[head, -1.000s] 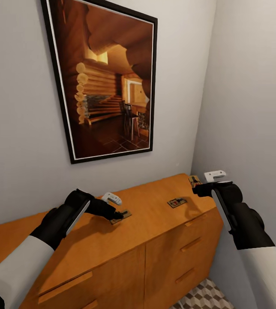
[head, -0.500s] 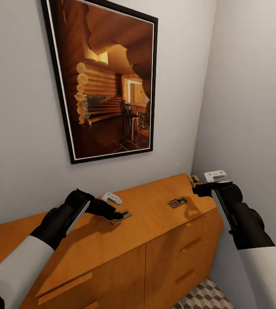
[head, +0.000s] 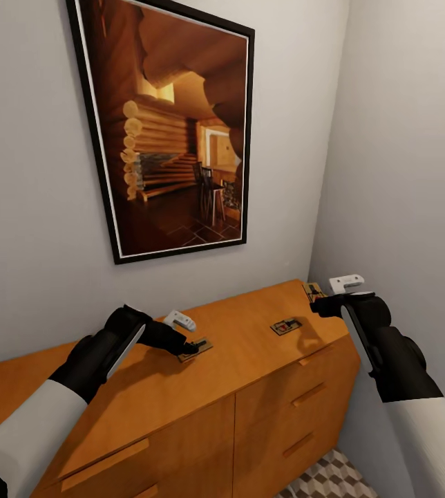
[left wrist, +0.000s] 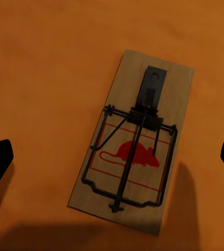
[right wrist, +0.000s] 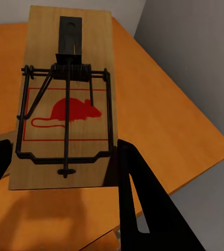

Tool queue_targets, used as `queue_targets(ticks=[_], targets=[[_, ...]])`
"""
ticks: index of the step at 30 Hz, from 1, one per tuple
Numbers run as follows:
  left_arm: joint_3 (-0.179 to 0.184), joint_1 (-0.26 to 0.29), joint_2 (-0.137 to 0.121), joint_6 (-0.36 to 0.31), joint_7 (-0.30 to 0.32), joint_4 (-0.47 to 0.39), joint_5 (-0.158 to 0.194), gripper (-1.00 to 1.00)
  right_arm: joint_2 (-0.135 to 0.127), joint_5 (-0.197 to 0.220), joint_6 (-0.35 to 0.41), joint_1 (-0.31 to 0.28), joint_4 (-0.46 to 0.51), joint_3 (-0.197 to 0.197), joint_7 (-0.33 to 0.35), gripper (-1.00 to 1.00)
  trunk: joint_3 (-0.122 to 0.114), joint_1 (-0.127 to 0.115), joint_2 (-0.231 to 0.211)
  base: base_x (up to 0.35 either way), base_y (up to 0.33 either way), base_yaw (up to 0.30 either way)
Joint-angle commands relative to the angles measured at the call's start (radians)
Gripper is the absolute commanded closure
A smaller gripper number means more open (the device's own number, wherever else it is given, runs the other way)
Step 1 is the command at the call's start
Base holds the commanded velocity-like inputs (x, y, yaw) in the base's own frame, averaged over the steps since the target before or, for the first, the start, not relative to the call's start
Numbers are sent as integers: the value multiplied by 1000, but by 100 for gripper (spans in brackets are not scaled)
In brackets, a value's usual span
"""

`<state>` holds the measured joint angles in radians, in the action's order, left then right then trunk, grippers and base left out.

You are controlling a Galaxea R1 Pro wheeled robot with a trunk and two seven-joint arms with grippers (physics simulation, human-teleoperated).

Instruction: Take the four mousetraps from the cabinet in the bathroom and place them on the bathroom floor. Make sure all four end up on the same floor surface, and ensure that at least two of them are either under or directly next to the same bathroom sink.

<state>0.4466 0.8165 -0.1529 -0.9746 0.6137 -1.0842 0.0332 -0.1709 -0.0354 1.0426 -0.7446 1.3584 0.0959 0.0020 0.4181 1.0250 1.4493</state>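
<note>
Three tan mousetraps [head: 286,326] printed with red mice; left pincer [head: 193,346] spread, right pincer [head: 315,302] pinching one.

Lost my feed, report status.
Left gripper open over mousetrap. Right gripper clamps second mousetrap. Third mousetrap between, on dresser. Nothing blocking.

left gripper [head: 193,348] | still at the same place over the mousetrap [head: 196,348] as before

- My left gripper [left wrist: 112,159]: fingertips cut off at both side edges of the left wrist view.
- Floor tiles [head: 329,478]: cropped by the head view's lower edge.
- Far mousetrap [head: 313,290]: partly hidden behind my right gripper [head: 321,304]; details too small to tell.
</note>
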Motion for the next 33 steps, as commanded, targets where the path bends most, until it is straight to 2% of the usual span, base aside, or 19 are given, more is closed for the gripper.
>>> queue_targets(ticks=[1,33], targets=[[3,1,0,-5,-1,-2,3,-100,-1,-3,5,-1,1,2,0,100,1,0,1,0,0,0],[3,1,1,-6,0,-11,2,-100,-1,-7,5,-1,5,2,0,100,1,0,1,0,0,0]])
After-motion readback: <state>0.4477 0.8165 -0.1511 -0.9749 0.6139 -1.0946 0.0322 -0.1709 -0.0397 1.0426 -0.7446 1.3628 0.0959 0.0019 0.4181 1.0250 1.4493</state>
